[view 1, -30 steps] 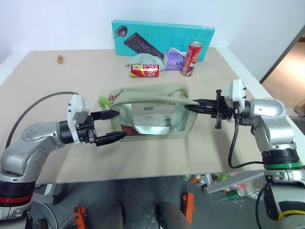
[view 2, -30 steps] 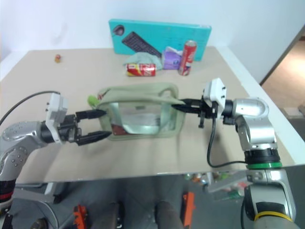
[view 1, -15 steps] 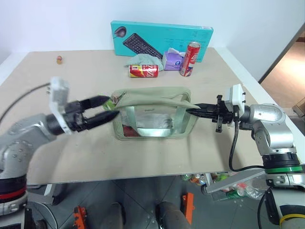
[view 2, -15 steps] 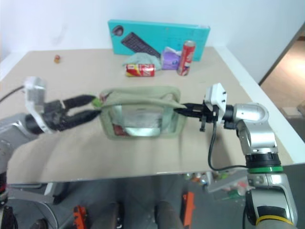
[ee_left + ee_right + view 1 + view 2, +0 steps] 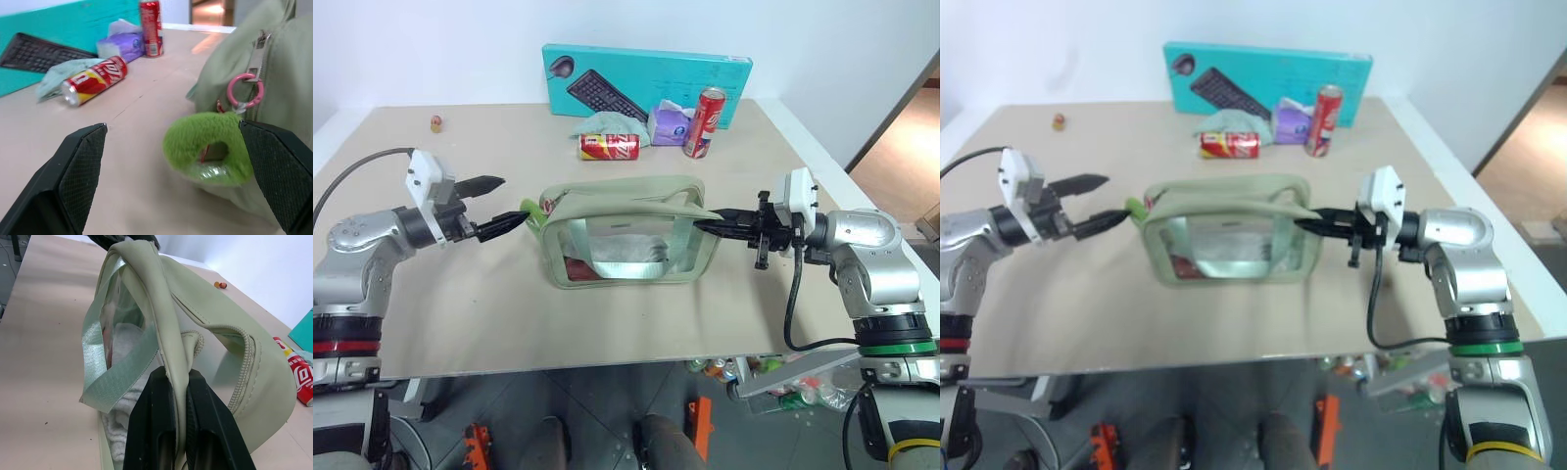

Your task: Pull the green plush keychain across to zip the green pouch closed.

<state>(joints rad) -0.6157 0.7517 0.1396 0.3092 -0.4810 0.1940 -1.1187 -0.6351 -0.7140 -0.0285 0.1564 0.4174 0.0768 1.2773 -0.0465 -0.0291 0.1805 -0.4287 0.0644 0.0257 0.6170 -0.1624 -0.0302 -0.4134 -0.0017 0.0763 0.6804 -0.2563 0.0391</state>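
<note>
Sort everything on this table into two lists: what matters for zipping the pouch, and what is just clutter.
Part of the job:
- lime-green fuzzy plush keychain on a pink ring
- pale sage-green fabric pouch with clear panels
- left hand, open beside the keychain
- right hand, shut on the pouch's end

Lying about:
- teal keyboard box
- two red cans, upright and lying
- purple tissue pack
- pale green cloth

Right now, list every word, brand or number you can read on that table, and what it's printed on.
No text can be read with certainty.
Lying red can: white lettering, blurred, unreadable.
Upright red can: white print, too small.
Teal keyboard box: a keyboard and mouse picture; any wording too small.
Purple tissue pack: print too small.
Green pouch and green plush keychain: no lettering visible.
</note>
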